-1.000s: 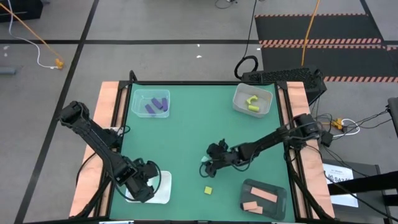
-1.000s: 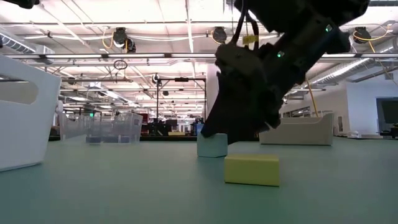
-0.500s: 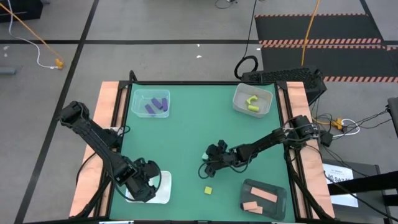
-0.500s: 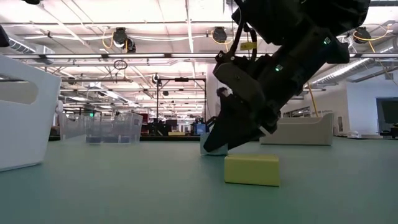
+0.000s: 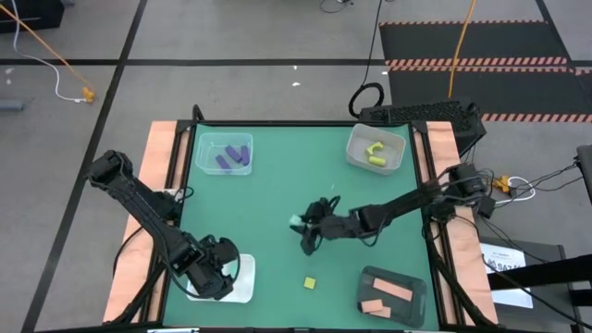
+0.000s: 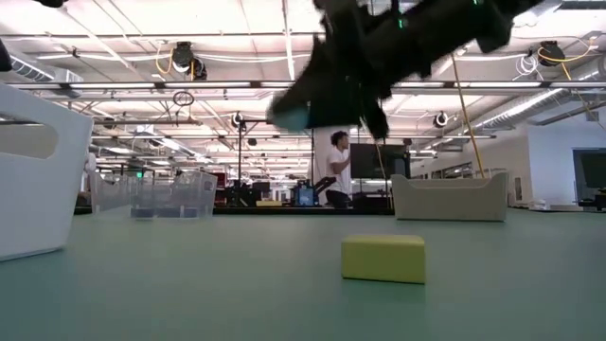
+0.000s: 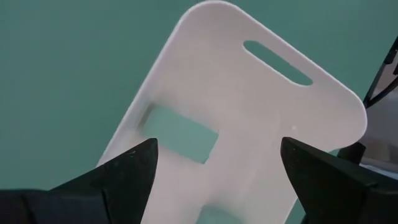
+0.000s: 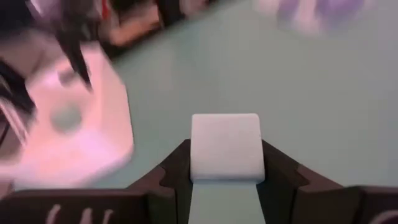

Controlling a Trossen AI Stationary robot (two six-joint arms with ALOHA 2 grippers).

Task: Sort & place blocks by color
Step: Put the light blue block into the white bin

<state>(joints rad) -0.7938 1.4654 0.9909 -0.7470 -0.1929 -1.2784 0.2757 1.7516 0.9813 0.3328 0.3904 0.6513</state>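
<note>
— Holding a mint green block [image 8: 225, 147] in my right end effector [image 5: 298, 223]; the fingers are pinched on it from both sides, and in the low view it hangs clear above the table [image 5: 277, 194], with nothing under it.

— Where's that over the table?

— Near the middle. A yellow block [image 5: 310, 282] lies on the table closer to the front edge, apart from the arm; in the low view it sits flat on its own.

— And the other blocks?

— Purple blocks [image 5: 231, 157] are in the clear tub [image 5: 205, 143] at the far left corner, yellow pieces [image 5: 375, 154] in the grey tub [image 5: 356, 148] at the far right, and salmon pink bars [image 5: 388, 296] in the dark tray [image 5: 370, 277] at the near right.

— Your left arm?

— My left end effector [image 5: 211, 280] hovers above the white tray [image 5: 242, 287] at the near left corner, fingers spread. The left wrist view shows mint green blocks [image 7: 181, 133] lying in that tray.

— Anything behind?

— A person [image 6: 333, 169] stands in the room beyond the table.
</note>
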